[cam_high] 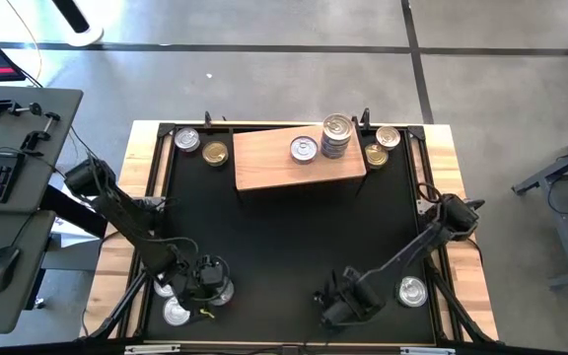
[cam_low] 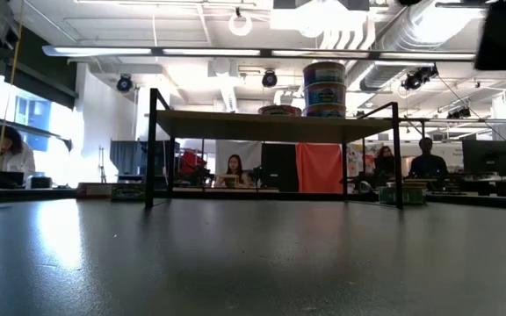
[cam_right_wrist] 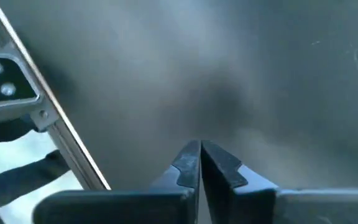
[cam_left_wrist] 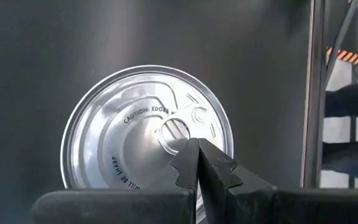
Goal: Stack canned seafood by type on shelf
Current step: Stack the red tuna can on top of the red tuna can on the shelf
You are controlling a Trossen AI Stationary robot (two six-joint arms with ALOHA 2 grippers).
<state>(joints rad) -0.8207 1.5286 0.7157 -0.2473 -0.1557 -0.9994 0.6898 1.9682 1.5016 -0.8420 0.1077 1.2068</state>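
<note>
High view, black mat (cam_high: 284, 237): we see it fill the table's middle.
Shelf (cam_high: 269, 163): upper centre of frame; one silver tin (cam_high: 304, 149) and a stack of tins (cam_high: 336, 136) stand on its right part.
Loose tins: two at upper left, two at upper right, one at lower right (cam_high: 412, 291), others at lower left.
Right gripper (cam_high: 335, 308): bottom centre over bare mat, fingers pressed together, empty.
Left gripper (cam_left_wrist: 199, 163): lower left, fingers together above a silver tin (cam_left_wrist: 135, 134), gripping nothing.
</note>
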